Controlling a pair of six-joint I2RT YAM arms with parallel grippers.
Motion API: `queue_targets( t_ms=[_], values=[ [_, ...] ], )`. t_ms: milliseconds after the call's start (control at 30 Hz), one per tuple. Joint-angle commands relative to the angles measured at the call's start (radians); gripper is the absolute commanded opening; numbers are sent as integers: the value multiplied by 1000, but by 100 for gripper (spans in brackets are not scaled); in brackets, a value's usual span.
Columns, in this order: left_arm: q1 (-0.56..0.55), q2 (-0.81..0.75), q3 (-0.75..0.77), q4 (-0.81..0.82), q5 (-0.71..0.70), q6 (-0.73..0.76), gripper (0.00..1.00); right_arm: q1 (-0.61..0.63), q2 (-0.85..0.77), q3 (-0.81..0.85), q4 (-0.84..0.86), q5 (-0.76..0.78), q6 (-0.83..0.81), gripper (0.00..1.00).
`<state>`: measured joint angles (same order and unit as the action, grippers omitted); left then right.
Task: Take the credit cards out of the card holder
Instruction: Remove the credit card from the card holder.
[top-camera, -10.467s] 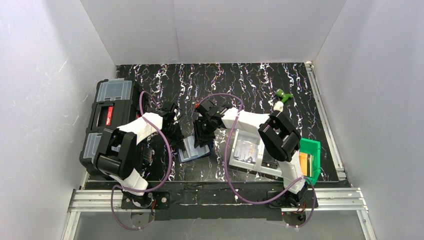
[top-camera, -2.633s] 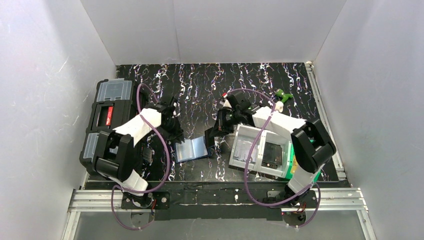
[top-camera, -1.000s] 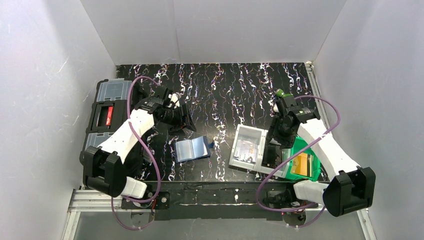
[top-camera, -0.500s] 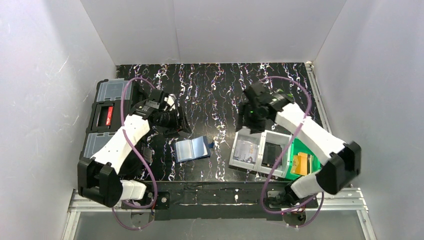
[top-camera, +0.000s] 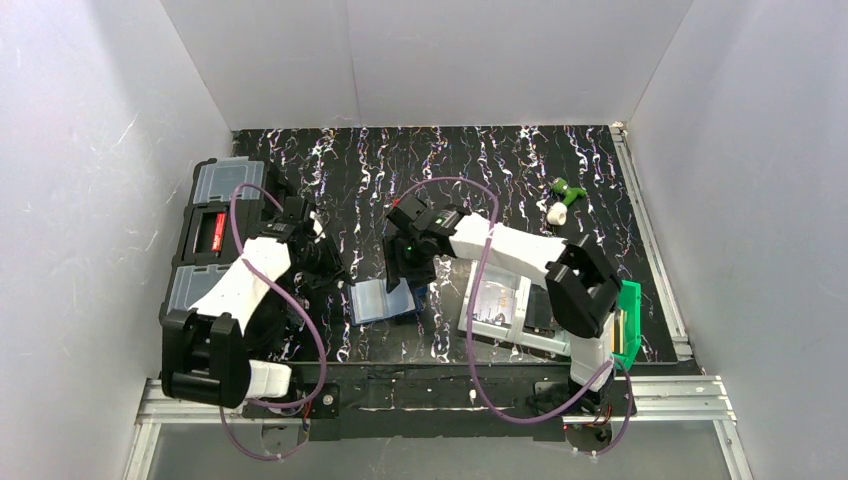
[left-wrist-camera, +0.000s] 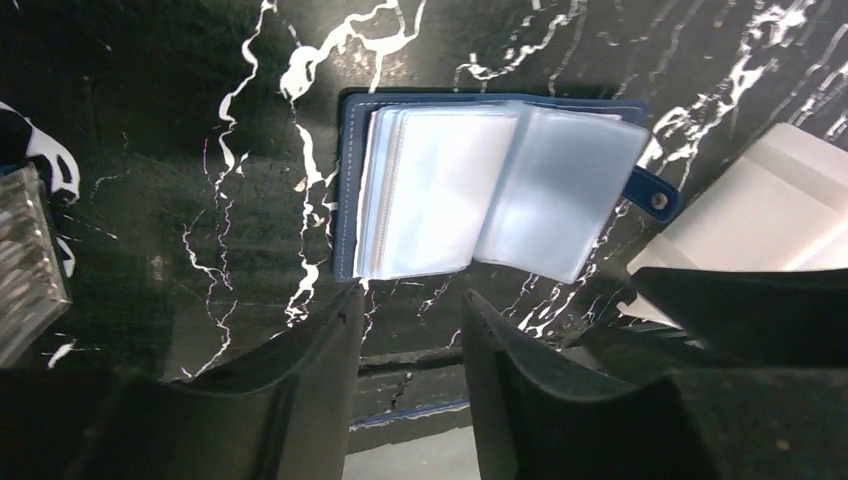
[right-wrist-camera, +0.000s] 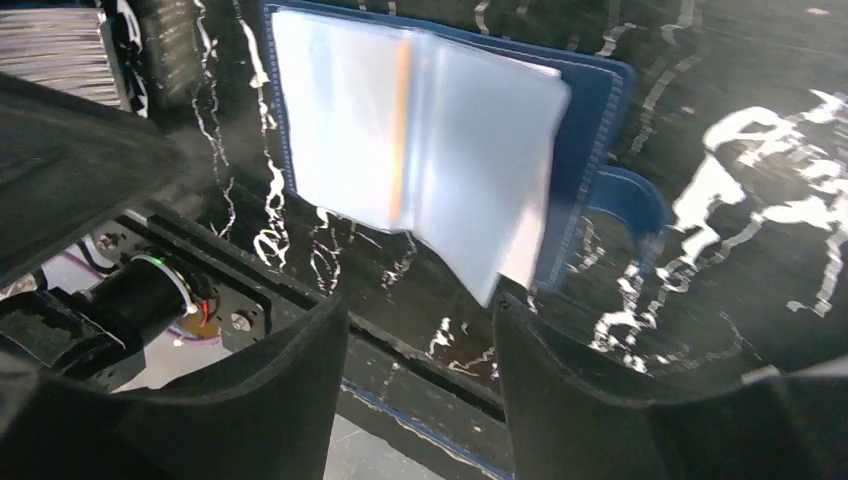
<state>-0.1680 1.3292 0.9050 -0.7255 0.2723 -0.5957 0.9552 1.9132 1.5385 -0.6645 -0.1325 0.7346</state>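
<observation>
The left gripper (left-wrist-camera: 410, 310), its 2 fingers narrowly parted, grips nothing. Just right of it, the small navy blue folding card holder (top-camera: 385, 298) lies open on the black marbled table (top-camera: 480, 170), pale clear sleeves up. The right gripper (right-wrist-camera: 420, 320) hangs at the holder's right side, parted wider and empty.

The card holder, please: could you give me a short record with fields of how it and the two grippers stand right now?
card holder: lying open on the table, clear sleeves fanned upward, snap tab unfastened
left gripper: open, empty, poised close to the holder's edge
right gripper: open, empty, poised close to the holder's edge
cards: no card face identifiable; one thin orange streak among the sleeves
</observation>
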Motion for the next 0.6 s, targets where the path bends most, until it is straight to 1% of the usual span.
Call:
queue_targets(
  t_ms=[0, 133, 267, 567],
  values=[
    [7, 76, -55, 65, -23, -50, 22, 6, 82, 105, 81, -43, -7, 61],
    [7, 129, -99, 122, -25, -83, 9, 7, 126, 119, 101, -58, -19, 61],
    [6, 183, -140, 185, 7, -115, 0, 8, 184, 144, 97, -64, -36, 61],
    [-37, 222, -182, 251, 43, -169, 0, 10, 220, 146, 68, -43, -59, 62]
  ],
)
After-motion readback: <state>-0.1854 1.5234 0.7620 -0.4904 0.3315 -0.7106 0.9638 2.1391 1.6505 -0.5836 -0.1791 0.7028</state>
